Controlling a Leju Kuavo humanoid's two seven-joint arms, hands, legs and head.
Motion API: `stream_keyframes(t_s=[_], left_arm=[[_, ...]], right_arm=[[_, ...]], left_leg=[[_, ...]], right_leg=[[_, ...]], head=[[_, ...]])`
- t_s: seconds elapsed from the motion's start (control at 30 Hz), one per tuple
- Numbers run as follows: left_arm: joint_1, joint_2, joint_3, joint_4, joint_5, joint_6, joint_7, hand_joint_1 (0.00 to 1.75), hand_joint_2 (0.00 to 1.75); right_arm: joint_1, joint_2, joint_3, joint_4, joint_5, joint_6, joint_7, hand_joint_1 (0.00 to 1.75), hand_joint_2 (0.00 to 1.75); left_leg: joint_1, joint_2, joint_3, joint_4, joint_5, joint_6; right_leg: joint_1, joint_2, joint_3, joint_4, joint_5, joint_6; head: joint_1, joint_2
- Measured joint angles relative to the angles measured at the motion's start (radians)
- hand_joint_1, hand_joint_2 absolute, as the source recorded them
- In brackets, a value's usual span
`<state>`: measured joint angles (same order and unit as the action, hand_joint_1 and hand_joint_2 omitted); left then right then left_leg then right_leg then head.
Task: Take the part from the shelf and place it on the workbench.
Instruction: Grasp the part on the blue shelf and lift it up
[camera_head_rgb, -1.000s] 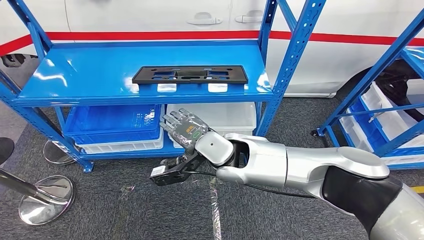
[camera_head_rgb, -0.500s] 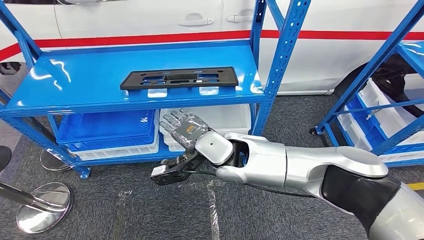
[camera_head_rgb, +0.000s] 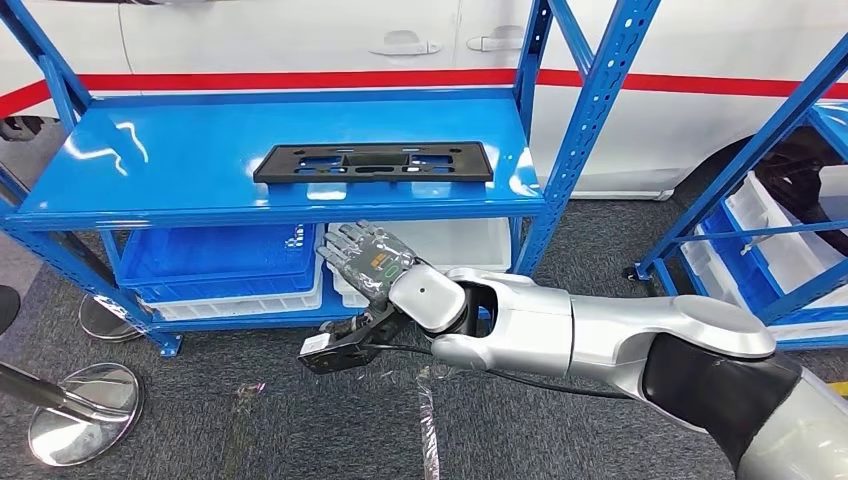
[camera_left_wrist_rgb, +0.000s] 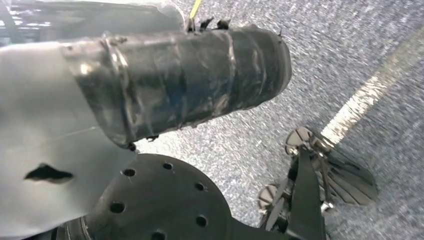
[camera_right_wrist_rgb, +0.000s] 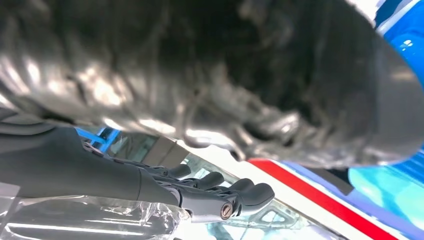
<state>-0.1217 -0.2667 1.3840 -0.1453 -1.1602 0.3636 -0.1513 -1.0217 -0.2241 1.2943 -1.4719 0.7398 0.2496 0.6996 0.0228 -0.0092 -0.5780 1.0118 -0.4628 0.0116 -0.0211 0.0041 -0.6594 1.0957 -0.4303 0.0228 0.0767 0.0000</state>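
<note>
The robot's right hand (camera_head_rgb: 368, 258) hangs in front of the blue shelf (camera_head_rgb: 180, 165), below the front edge of its upper deck, fingers apart and lightly bent, holding nothing. The silver right arm (camera_head_rgb: 600, 335) reaches in from the lower right. The part (camera_head_rgb: 373, 162), a flat black rectangular plate with cut-outs, lies on the upper deck near the front edge, above and just behind the hand, not touched by it. On the lower level sit a blue bin (camera_head_rgb: 220, 258) and a white bin (camera_head_rgb: 455, 240) side by side. A white car (camera_head_rgb: 300, 35) with a red stripe stands behind the shelf. From the right wrist, the dark fingers (camera_right_wrist_rgb: 240, 192) show extended together. Whether the left hand is open or closed cannot be told.
</note>
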Motion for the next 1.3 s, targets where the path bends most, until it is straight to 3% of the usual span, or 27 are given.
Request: stream_keyframes(t_s=[0.07,0.2,0.23,0.3,0.37,0.4,0.43,0.5,0.53,0.6,0.7,0.77,0.83,0.87,0.9,0.93,1.0,1.03,1.1,1.2,1.23,1.3], left_arm=[[-0.001,0.000,0.000,0.000,-0.001,0.000,0.000,0.00,0.00],[-0.003,0.000,0.000,0.000,-0.001,0.001,-0.001,0.00,0.00],[-0.003,0.001,0.000,0.000,-0.001,0.001,-0.001,0.00,0.00],[-0.003,0.001,0.000,0.000,-0.001,0.002,-0.001,0.00,0.00],[-0.002,0.001,0.000,0.000,-0.001,0.003,-0.002,0.00,0.00],[-0.002,0.001,0.000,0.000,-0.001,0.004,-0.002,0.00,0.00],[-0.001,0.001,0.000,0.000,-0.001,0.005,-0.003,0.00,0.00],[-0.001,0.001,0.000,0.000,-0.001,0.006,-0.004,0.00,0.00],[-0.002,0.001,0.001,0.000,-0.001,0.007,-0.005,0.00,0.00],[-0.003,0.001,0.001,0.000,-0.003,0.008,-0.006,0.00,0.00],[-0.002,0.001,0.002,0.000,-0.005,0.010,-0.007,0.00,0.00],[-0.002,0.001,0.003,0.000,-0.006,0.012,-0.008,0.00,0.00],[-0.003,0.002,0.004,0.000,-0.007,0.012,-0.009,0.00,0.00],[-0.003,0.002,0.005,0.000,-0.008,0.013,-0.009,0.00,0.00],[-0.002,0.002,0.005,0.000,-0.008,0.013,-0.009,0.00,0.00],[-0.002,0.002,0.006,0.000,-0.008,0.013,-0.009,0.00,0.00],[0.000,0.002,0.006,0.000,-0.009,0.013,-0.009,0.00,0.00],[-0.001,0.002,0.006,0.000,-0.009,0.013,-0.010,0.00,0.00],[-0.002,0.002,0.007,0.000,-0.009,0.013,-0.013,0.00,0.00],[-0.003,0.002,0.008,0.000,-0.009,0.014,-0.015,0.00,0.00],[-0.003,0.002,0.008,0.000,-0.009,0.014,-0.015,0.00,0.00],[-0.003,0.002,0.009,0.000,-0.009,0.014,-0.015,0.00,0.00]], right_arm=[[-0.001,-0.001,0.000,-0.001,0.001,0.002,0.000,0.00,0.00],[-0.003,-0.002,-0.001,-0.003,0.003,0.003,0.000,0.00,0.00],[-0.004,-0.002,-0.001,-0.004,0.003,0.003,0.000,0.00,0.00],[-0.003,-0.002,0.000,-0.004,0.004,0.003,0.000,0.00,0.00],[-0.001,-0.002,0.000,-0.004,0.006,0.003,0.000,0.00,0.00],[0.000,-0.002,0.000,-0.004,0.009,0.002,0.000,0.00,0.00],[0.000,-0.002,0.000,-0.004,0.012,0.000,0.000,0.00,0.00],[0.000,-0.002,0.000,-0.005,0.026,-0.009,0.000,0.00,0.00],[0.000,-0.002,0.000,-0.006,0.037,-0.015,0.000,0.00,0.00],[0.000,-0.002,0.000,-0.007,0.061,-0.028,0.000,0.00,0.00],[0.002,-0.005,-0.002,-0.009,0.078,-0.043,0.000,0.00,0.00],[0.004,-0.010,-0.004,-0.010,0.082,-0.052,0.000,0.00,0.00],[0.011,-0.014,-0.005,-0.010,0.085,-0.059,0.000,0.00,0.00],[0.017,-0.016,-0.005,-0.010,0.086,-0.061,0.000,0.00,0.00],[0.022,-0.016,-0.005,-0.010,0.087,-0.063,0.000,0.00,0.00],[0.025,-0.017,-0.005,-0.010,0.088,-0.065,0.000,0.00,0.00],[0.026,-0.020,-0.006,-0.010,0.089,-0.068,0.000,0.00,0.00],[0.025,-0.021,-0.007,-0.010,0.089,-0.069,0.000,0.00,0.00],[0.025,-0.023,-0.007,-0.013,0.089,-0.071,0.000,0.00,0.00],[0.025,-0.025,-0.008,-0.015,0.091,-0.071,0.000,0.00,0.00],[0.026,-0.026,-0.010,-0.015,0.096,-0.070,0.000,0.00,0.00],[0.035,-0.025,-0.019,-0.015,0.120,-0.063,0.000,0.00,0.00]], left_leg=[[-0.002,-0.001,0.001,0.001,-0.006,-0.012],[-0.001,0.002,-0.005,0.022,-0.027,-0.032],[0.000,0.003,-0.025,0.064,-0.048,-0.036],[0.000,0.004,-0.094,0.193,-0.097,-0.038],[0.000,0.004,-0.155,0.282,-0.111,-0.039],[-0.001,0.004,-0.160,0.274,-0.090,-0.037],[-0.001,0.004,-0.145,0.229,-0.053,-0.034],[-0.004,0.004,-0.084,0.089,0.017,-0.025],[-0.007,0.004,-0.061,0.041,0.033,-0.022],[-0.012,0.002,-0.044,0.010,0.031,-0.016],[-0.006,0.002,-0.031,-0.006,0.034,-0.002],[-0.002,0.004,-0.020,-0.016,0.035,0.006],[-0.003,0.004,-0.018,-0.016,0.033,0.011],[-0.003,0.004,-0.017,-0.015,0.030,0.012],[-0.003,0.003,-0.015,-0.015,0.028,0.012],[-0.002,0.003,-0.012,-0.014,0.025,0.010],[-0.002,0.001,-0.003,-0.011,0.016,0.005],[-0.004,0.000,-0.002,-0.007,0.011,0.001],[-0.007,-0.001,-0.003,-0.005,0.005,-0.009],[-0.006,0.001,-0.004,-0.002,-0.003,-0.025],[-0.005,0.002,-0.012,0.017,-0.015,-0.029],[-0.004,0.004,-0.061,0.122,-0.066,-0.036]], right_leg=[[0.005,0.002,0.025,-0.051,0.006,-0.005],[0.002,0.005,0.037,-0.064,0.003,-0.030],[0.000,0.005,0.043,-0.068,0.002,-0.036],[0.004,0.004,0.049,-0.069,-0.003,-0.045],[0.009,0.004,0.052,-0.067,-0.008,-0.050],[0.011,0.005,0.055,-0.066,-0.011,-0.051],[0.012,0.006,0.058,-0.065,-0.015,-0.050],[0.015,0.008,0.066,-0.062,-0.023,-0.046],[0.017,0.009,0.067,-0.061,-0.026,-0.042],[0.019,0.011,0.068,-0.062,-0.029,-0.033],[0.017,0.009,0.069,-0.053,-0.042,-0.018],[0.015,0.007,0.030,0.032,-0.086,-0.009],[0.012,0.005,-0.047,0.169,-0.137,-0.003],[0.011,0.004,-0.077,0.215,-0.145,-0.001],[0.010,0.004,-0.091,0.227,-0.134,-0.001],[0.010,0.003,-0.085,0.198,-0.104,-0.001],[0.009,0.001,-0.029,0.062,-0.024,-0.005],[0.011,0.001,0.000,-0.001,0.000,-0.008],[0.014,0.002,0.026,-0.058,0.009,-0.017],[0.014,0.005,0.031,-0.065,0.009,-0.035],[0.012,0.005,0.035,-0.068,0.009,-0.041],[0.012,0.005,0.042,-0.072,0.007,-0.049]], head=[[0.000,0.000],[-0.003,0.000],[-0.005,0.000],[-0.010,0.000],[-0.010,0.000],[-0.009,0.000],[-0.010,0.000],[-0.010,0.000],[-0.010,0.000],[-0.009,0.000],[-0.007,0.000],[-0.003,0.000],[-0.002,0.000],[-0.002,0.000],[-0.002,0.000],[-0.002,0.000],[-0.002,0.000],[-0.002,0.000],[-0.003,0.000],[-0.003,0.000],[-0.005,0.000],[-0.009,0.000]])
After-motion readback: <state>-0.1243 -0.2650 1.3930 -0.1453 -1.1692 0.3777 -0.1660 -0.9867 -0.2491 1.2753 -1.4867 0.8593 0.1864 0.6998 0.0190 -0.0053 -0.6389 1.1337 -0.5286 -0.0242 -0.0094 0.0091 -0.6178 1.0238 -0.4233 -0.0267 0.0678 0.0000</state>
